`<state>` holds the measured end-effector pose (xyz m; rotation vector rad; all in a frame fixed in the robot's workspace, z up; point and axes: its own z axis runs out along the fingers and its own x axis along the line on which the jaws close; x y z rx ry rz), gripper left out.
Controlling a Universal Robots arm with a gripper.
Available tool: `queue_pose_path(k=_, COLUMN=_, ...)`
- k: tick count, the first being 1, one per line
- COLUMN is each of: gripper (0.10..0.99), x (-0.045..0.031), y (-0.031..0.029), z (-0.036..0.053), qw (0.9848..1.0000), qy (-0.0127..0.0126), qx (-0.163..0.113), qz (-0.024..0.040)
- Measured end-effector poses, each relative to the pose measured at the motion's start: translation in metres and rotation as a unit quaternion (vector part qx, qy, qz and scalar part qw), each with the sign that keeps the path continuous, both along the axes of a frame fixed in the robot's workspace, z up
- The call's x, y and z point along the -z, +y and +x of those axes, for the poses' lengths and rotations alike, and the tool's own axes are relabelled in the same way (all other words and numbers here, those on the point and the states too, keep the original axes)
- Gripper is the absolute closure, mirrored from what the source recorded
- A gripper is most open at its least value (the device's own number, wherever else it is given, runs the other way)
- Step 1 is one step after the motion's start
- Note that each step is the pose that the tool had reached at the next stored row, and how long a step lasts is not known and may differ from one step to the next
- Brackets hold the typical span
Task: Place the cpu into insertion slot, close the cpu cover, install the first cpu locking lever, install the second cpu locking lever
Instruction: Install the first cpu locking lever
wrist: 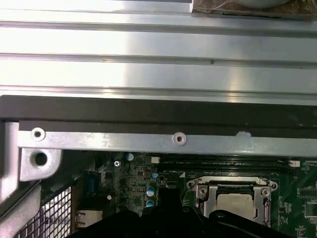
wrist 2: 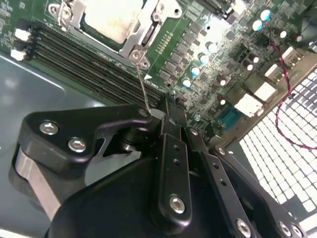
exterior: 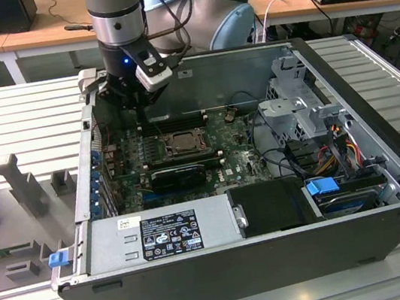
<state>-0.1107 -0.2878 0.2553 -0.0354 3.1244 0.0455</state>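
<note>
The cpu (wrist 2: 111, 17) lies in the insertion slot (exterior: 176, 143) on the green board, its silvery top showing. The cpu cover (wrist 2: 148, 29) lies flat over it as a metal frame, also seen in the first wrist view (wrist: 204, 194) around the cpu (wrist: 237, 203). A thin wire locking lever (wrist 2: 142, 84) rises from the socket's corner up to my fingertips. My gripper (wrist 2: 171, 103) is shut on the lever's free end, just beside the socket toward the case's back wall. In the exterior view the gripper (exterior: 141, 112) hangs over the board at the back left.
Long black memory slots (wrist 2: 84, 62) run beside the socket. The case's back wall (wrist: 148, 141) stands close to the gripper. A grey power supply (exterior: 160, 236) fills the front, and a drive cage (exterior: 295, 104) with cables sits at the exterior view's right.
</note>
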Motion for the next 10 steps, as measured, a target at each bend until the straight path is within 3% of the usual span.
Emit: queue_pose_path(k=10, gripper=0.98, x=0.0009, y=0.0, z=0.0118, qw=1.0, qy=0.0, qx=-0.001, qz=-0.0002)
